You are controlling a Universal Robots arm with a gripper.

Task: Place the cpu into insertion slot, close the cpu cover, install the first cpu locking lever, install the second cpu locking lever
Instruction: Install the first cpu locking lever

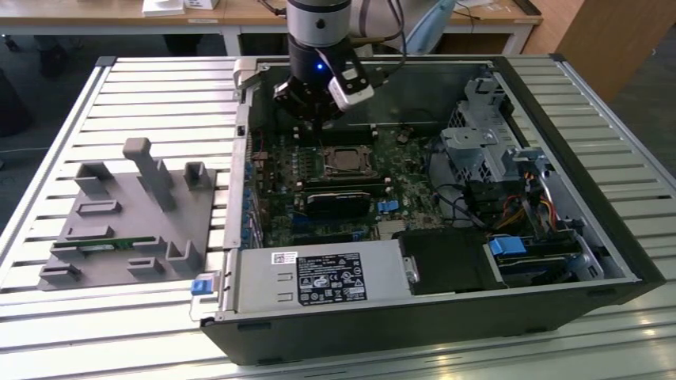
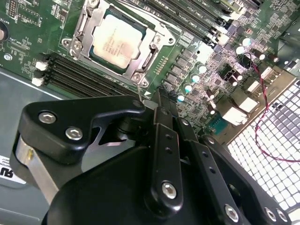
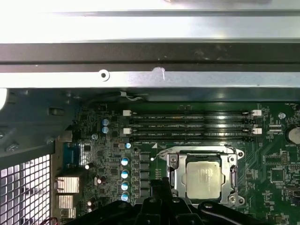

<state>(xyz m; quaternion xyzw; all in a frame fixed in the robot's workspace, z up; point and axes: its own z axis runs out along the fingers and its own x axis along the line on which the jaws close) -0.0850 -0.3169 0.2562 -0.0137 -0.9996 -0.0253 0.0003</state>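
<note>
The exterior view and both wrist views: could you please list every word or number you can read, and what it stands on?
Nothing reads clearly enough to quote.
Label on the power supply box: print and symbols, too small to read.
Chip, in the second wrist view: faint lines of print, too blurred to read.
Memory slots, in the first wrist view: tiny lettering, unreadable.

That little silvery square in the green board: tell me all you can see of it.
The small flat square chip with a dull silver-grey metal face lies flat, seated in the green circuit board, with faint print on its face. A thin silvery metal frame plate lies down around it, over its edges, and the chip shows through the square cut-out. The black gripper is beside the plate, apart from the chip.
</note>
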